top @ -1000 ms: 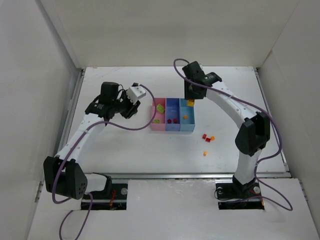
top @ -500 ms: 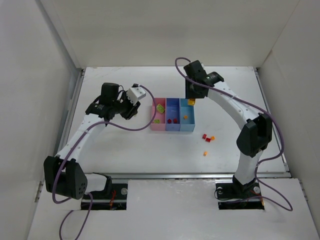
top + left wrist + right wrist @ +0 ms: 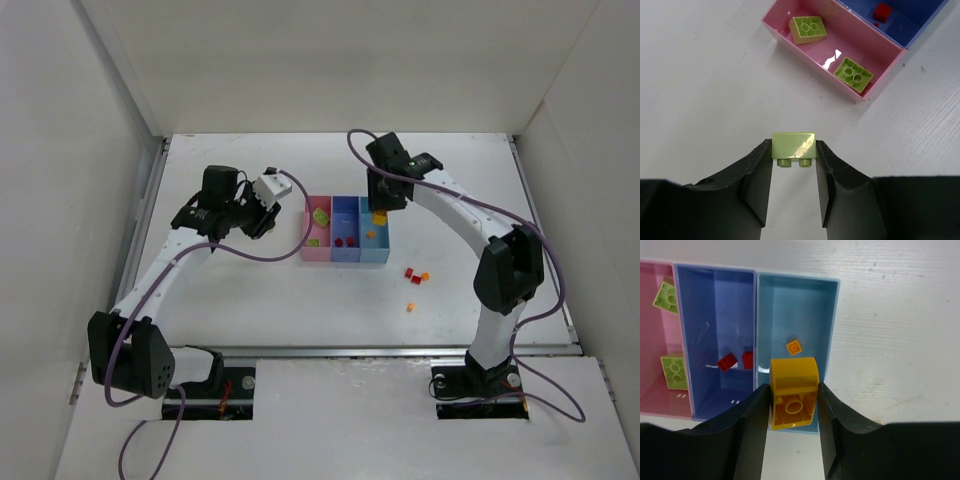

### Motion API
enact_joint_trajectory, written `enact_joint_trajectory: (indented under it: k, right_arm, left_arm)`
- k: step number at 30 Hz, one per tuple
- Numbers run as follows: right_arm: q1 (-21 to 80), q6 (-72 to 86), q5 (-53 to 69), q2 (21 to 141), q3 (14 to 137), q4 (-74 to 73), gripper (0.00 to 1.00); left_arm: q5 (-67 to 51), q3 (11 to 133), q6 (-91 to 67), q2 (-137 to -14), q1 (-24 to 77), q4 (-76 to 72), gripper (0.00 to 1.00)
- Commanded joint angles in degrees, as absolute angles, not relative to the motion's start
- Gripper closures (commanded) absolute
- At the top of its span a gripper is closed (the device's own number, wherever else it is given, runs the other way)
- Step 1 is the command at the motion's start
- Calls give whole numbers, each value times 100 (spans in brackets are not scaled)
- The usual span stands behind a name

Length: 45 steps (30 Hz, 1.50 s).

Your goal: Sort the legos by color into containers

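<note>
My left gripper is shut on a yellow-green lego and holds it above the table, left of the pink bin. That bin holds two yellow-green legos. My right gripper is shut on a yellow lego over the far end of the light blue bin, which holds a small orange lego. The blue-violet bin between them holds two red legos.
Two red legos and two orange legos lie loose on the table right of the bins and nearer the arm bases. White walls enclose the table on the left, back and right.
My right gripper has moved a little toward the near edge with the yellow lego, further over the light blue bin. The left arm has not moved.
</note>
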<state>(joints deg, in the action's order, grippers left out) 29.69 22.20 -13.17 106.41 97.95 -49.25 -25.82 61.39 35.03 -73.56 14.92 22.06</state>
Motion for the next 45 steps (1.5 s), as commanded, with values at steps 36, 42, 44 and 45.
enact_joint_trajectory:
  k: [36,42,44,45]
  right_arm:
    - [2953,2241,-1055,10635,9790,-4641,100]
    - [2953,2241,-1107,10635,9791,-4693,100]
    - [2953,2241,-1107,10635,9791,-4693,100]
    - [2953,2241,-1107,10635,9791,-4693,100]
  left_arm:
    - [-2619,6073,3384,-7295,1485,2065,98]
    - [-2619,6073,3384,-7295,1485,2065,98]
    - [-2619,6073,3384,-7295,1485,2065,98]
    - [-2619,6073,3384,-7295,1485,2065,98]
